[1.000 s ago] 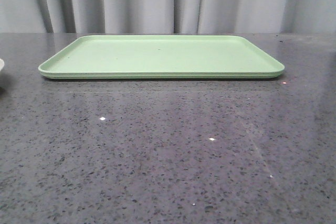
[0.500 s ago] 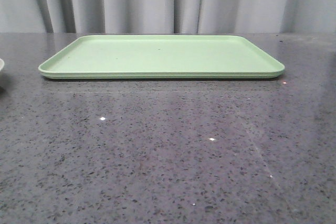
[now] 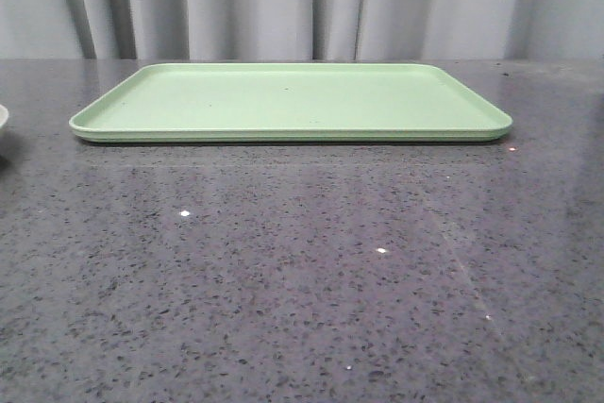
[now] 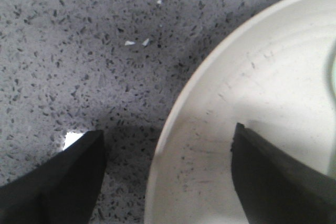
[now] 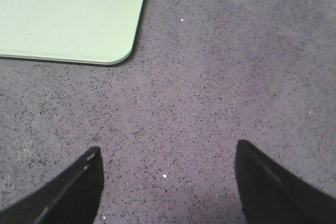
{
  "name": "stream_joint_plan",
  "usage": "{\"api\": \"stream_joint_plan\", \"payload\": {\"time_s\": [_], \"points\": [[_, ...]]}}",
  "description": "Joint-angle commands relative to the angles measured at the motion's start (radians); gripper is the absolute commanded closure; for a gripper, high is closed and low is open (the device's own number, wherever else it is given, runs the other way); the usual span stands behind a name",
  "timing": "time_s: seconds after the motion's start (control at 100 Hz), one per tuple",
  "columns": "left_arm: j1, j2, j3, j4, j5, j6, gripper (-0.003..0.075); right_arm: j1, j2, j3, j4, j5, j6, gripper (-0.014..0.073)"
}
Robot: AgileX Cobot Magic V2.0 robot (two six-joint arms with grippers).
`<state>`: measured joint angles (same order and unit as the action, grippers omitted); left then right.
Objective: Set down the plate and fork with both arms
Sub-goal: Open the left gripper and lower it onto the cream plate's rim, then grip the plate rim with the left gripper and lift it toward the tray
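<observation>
The cream plate [image 4: 262, 87] fills much of the left wrist view; a sliver of its rim [image 3: 3, 117] shows at the far left edge of the front view. My left gripper [image 4: 168, 135] hangs open over the plate's rim, one finger [image 4: 273, 182] above the dish and the other finger [image 4: 63, 182] above bare table. My right gripper [image 5: 167, 153] is open over bare table, with nothing between its fingers, near a corner of the green tray [image 5: 68, 14]. The fork is mostly out of view. Neither gripper shows in the front view.
The flat light-green tray [image 3: 293, 101] lies at the back middle of the grey speckled table [image 3: 302, 271], with nothing on it. Pale curtains hang behind the table's far edge.
</observation>
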<state>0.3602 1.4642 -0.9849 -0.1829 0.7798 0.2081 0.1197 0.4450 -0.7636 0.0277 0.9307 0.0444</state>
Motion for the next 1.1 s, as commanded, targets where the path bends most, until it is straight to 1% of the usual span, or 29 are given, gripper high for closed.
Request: {"api": "stream_joint_plan", "payload": {"time_s": [0.0, 0.13, 0.23, 0.32, 0.52, 0.72, 0.82, 1.01, 1.09], "points": [[0.004, -0.023, -0.029, -0.018, -0.018, 0.003, 0.0240, -0.006, 0.018, -0.027, -0.002, -0.082, -0.007, 0.0064], [0.004, -0.023, -0.029, -0.018, -0.007, 0.003, 0.0255, -0.006, 0.018, -0.027, -0.002, -0.083, -0.007, 0.0064], [0.004, -0.023, -0.029, -0.018, 0.000, 0.003, 0.0300, -0.006, 0.018, -0.027, -0.002, -0.083, -0.007, 0.0064], [0.004, -0.023, -0.029, -0.018, 0.002, 0.003, 0.0358, -0.006, 0.018, -0.027, -0.002, -0.083, -0.007, 0.0064], [0.004, -0.023, -0.029, -0.018, 0.008, 0.003, 0.0525, -0.006, 0.018, -0.027, -0.002, -0.083, -0.007, 0.0064], [0.004, -0.023, -0.029, -0.018, 0.008, 0.003, 0.0655, -0.006, 0.018, -0.027, -0.002, -0.083, -0.007, 0.0064], [0.004, -0.023, -0.029, -0.018, 0.008, 0.003, 0.0739, -0.006, 0.018, -0.027, -0.002, -0.083, -0.007, 0.0064], [0.004, -0.023, -0.029, -0.018, 0.021, 0.020, 0.0740, -0.006, 0.018, -0.027, -0.002, -0.083, -0.007, 0.0064], [0.007, -0.025, -0.029, -0.053, 0.029, 0.051, 0.0740, -0.006, 0.018, -0.027, -0.002, -0.083, -0.007, 0.0064]]}}
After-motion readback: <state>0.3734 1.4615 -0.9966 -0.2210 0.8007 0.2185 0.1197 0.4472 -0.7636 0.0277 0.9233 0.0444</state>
